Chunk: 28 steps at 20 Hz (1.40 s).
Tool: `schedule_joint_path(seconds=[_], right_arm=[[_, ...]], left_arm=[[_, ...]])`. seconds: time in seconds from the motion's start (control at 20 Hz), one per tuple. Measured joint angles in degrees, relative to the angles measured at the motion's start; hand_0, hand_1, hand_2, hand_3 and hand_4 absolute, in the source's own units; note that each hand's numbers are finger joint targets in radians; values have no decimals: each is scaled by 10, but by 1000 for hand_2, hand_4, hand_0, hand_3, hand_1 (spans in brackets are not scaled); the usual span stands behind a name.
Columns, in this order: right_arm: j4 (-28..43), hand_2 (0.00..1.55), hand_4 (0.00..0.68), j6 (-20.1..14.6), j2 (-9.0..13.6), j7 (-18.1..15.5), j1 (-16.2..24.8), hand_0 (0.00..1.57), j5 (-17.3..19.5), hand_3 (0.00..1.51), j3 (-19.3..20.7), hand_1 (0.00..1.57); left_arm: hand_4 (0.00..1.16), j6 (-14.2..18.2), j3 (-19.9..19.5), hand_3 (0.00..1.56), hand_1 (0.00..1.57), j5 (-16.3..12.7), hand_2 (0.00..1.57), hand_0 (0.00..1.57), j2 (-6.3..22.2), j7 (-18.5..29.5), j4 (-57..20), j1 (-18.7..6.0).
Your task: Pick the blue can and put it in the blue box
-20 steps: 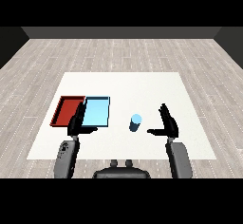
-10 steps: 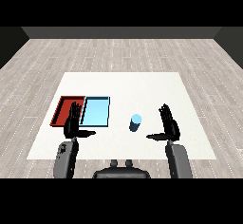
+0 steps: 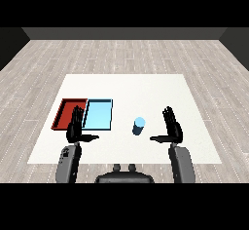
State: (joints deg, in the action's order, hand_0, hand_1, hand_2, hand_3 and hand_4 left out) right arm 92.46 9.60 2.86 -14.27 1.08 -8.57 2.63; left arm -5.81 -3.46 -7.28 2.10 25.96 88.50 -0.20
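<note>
The blue can (image 3: 139, 125) stands upright on the white table (image 3: 126, 85), near the front edge and a little right of the middle, not yet touched by anything. The right hand (image 3: 171, 128) is raised just to the right of it, fingers straight and spread upward with the thumb stuck out toward the can, so the palm looks set up to close in from the side (a sensible pose for wrapping round an upright can, though that is only a reading of the posture). There is a clear gap between thumb tip and can. The left hand (image 3: 75, 125) mirrors it on the other side, fingers straight and open, thumb pointing right, holding nothing; it sits in front of the near edge of the red tray (image 3: 64, 112), covering part of it from this angle. The blue tray (image 3: 99, 115) lies just right of the red one, the two touching along one side, and it sits to the left of the can with bare table between them. Nothing stands on that stretch, so the way from can to blue tray looks free; the only thing close to it is the left hand, whose thumb points toward the tray's near corner and might want keeping out of the way.
</note>
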Motion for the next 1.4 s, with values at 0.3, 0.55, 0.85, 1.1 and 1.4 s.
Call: schedule_joint_path(seconds=[0.3, 0.55, 0.85, 1.1, 1.4], right_arm=[[-36, 0, 0, 3, -9, 4, -15, 0, -14, 0, 1, 0], [-74, 0, 0, -3, -9, 11, -40, 0, -23, 0, 7, 0], [-113, 0, 0, -13, -16, 11, -56, 0, -27, 0, 7, 0], [-143, 0, 0, -34, -23, 1, -57, 0, -27, 0, -18, 0], [-171, 0, 0, -37, -26, -23, -53, 0, -36, 0, -32, 0]], left_arm=[[0, 4, 6, 0, 0, 1, 0, 0, -5, 6, -10, 0], [0, 2, 1, 0, 0, -7, 0, 0, -1, -1, -4, -4], [0, 1, -4, 0, 0, -12, 0, 0, 3, -7, 16, 10], [0, -7, -11, 0, 0, -24, 0, 0, 4, 0, 7, 3], [0, 2, -12, 0, 0, -26, 0, 0, 3, -12, 7, -12]])
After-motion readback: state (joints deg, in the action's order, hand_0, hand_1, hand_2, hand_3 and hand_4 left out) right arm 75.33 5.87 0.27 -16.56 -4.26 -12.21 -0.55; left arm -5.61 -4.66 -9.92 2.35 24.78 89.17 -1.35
